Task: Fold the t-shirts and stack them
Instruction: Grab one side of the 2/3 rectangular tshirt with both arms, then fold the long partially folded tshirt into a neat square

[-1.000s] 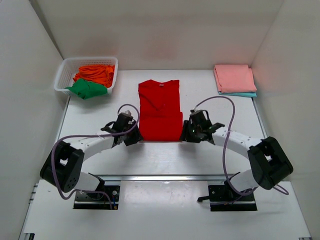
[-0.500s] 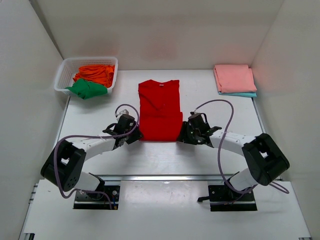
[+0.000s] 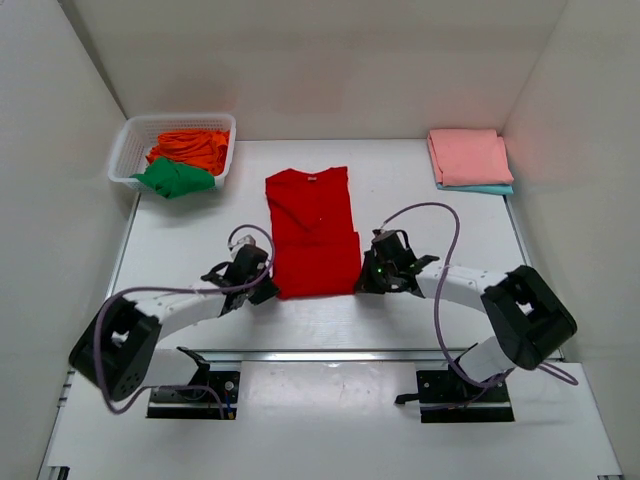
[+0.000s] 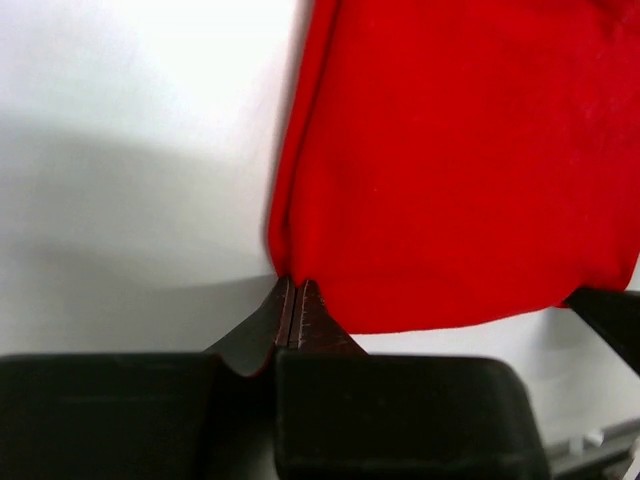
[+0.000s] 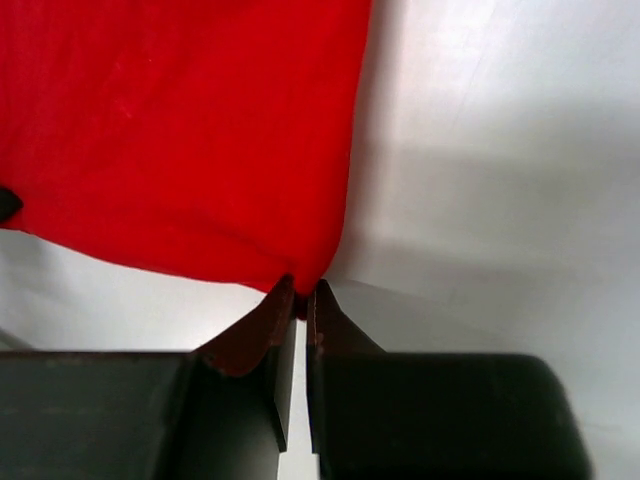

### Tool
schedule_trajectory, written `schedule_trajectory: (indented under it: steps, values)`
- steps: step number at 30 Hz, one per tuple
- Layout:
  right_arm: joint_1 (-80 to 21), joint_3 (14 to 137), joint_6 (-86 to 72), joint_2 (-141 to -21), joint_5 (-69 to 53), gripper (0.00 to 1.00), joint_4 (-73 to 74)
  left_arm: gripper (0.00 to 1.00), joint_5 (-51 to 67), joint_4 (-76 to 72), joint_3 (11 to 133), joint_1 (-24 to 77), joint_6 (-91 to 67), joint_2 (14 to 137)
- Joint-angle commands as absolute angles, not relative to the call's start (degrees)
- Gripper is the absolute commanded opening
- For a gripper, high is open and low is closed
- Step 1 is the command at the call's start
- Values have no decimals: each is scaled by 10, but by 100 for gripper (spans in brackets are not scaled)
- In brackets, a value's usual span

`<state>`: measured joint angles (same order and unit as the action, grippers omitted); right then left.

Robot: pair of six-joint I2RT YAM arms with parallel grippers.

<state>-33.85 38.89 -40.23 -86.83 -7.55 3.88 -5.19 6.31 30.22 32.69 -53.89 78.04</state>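
Note:
A bright red t-shirt (image 3: 313,230) lies folded lengthwise at the table's middle, tilted slightly to the left. My left gripper (image 3: 270,290) is shut on the near left corner of the red t-shirt (image 4: 440,160); in its wrist view the left gripper (image 4: 296,283) pinches the hem. My right gripper (image 3: 362,283) is shut on the near right corner of the red t-shirt (image 5: 190,130), cloth caught between the tips of the right gripper (image 5: 303,290). A folded salmon pink t-shirt (image 3: 469,157) sits on a light blue t-shirt (image 3: 482,188) at the back right.
A white lattice basket (image 3: 125,150) at the back left holds an orange t-shirt (image 3: 192,146) and a green t-shirt (image 3: 172,178). White walls enclose the table on the left, back and right.
Both grippers closed on the red shirt's near corners. The shirt has shifted toward me and slightly left, its near edge drawn forward.

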Motion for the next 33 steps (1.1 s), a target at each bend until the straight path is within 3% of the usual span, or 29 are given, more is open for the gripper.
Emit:
schedule_trajectory:
  steps: [1,10,15,20,24,33]
  values:
    - [-373,354,-392,-810,-62,0,99,0,-56,142,259,347,-555,693]
    - [-509,260,-461,-661,-17,1,149,0,-72,245,122,398,-631,454]
    - [-520,282,-466,-628,-2,0,171,0,-73,258,145,387,-626,390]
    - [-439,351,-386,-642,-60,0,198,0,-75,279,272,366,-575,444]
    - [-333,408,-311,-687,-146,0,183,0,-53,223,339,292,-525,534]
    - [-224,648,-222,-865,-204,1,200,0,-52,144,555,217,-452,744]
